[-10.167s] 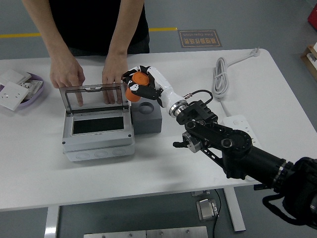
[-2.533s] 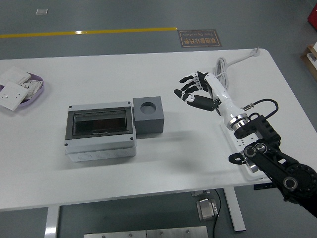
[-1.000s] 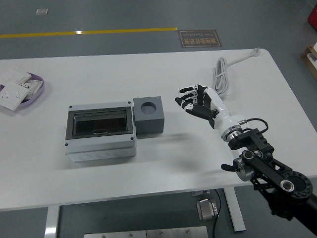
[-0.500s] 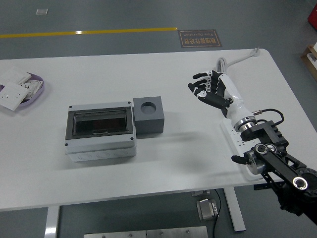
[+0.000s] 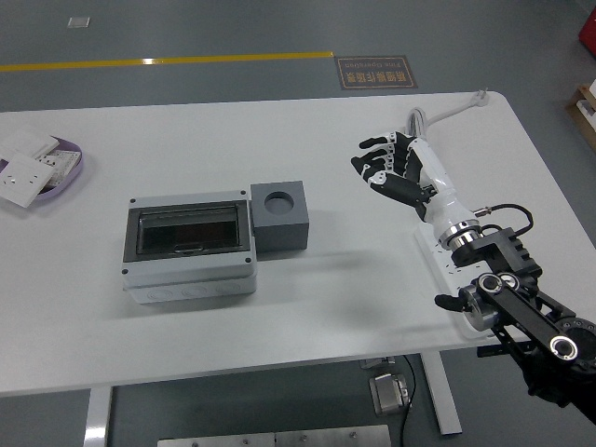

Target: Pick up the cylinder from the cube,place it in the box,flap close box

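Note:
The grey box lies at the table's left middle with its clear flap shut flat. The dark grey cube stands against the box's right side; its round socket on top is empty. No cylinder shows anywhere. My right hand is up over the table to the right of the cube, well apart from it, with its fingers half curled and holding nothing. My left arm is out of view.
A purple tray with white sockets sits at the far left edge. A coiled white cable lies behind my right hand, and a white power strip lies under my right forearm. No person is at the table.
The person who held the flap up has left and the flap is shut. My right hand, earlier holding the orange cylinder by the cube, has let go and drawn back right, empty.

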`<state>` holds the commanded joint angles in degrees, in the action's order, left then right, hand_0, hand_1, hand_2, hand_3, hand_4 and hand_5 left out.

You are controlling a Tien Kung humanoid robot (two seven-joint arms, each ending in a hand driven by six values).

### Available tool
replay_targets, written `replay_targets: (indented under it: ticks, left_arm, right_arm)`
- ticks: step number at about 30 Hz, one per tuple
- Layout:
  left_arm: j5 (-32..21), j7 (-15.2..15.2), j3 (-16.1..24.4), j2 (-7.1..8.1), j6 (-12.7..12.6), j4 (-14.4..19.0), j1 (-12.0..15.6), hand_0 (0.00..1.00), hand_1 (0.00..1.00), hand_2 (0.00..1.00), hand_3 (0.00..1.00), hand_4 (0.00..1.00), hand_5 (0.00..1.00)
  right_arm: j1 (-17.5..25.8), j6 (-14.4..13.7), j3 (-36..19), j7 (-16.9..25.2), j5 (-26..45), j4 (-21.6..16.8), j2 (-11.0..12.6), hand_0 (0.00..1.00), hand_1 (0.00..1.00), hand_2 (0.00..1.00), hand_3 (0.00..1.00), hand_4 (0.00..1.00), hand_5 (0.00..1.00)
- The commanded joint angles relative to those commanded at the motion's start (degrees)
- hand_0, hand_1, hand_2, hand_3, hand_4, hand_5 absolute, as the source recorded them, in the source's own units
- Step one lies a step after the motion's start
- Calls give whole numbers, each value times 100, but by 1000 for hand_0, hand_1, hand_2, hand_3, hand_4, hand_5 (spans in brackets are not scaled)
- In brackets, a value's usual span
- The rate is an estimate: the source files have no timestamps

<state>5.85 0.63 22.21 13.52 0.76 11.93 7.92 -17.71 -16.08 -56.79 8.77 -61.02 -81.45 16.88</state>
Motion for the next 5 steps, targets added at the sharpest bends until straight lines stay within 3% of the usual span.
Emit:
replay_targets:
  ticks: [5]
  left_arm:
    - [5,-5,46,2,1,-13,-18,629,647,625,668,722,253]
  right_arm:
    - [-3,-44,-76,90,115,-16,17,527,454,457,512,746,152]
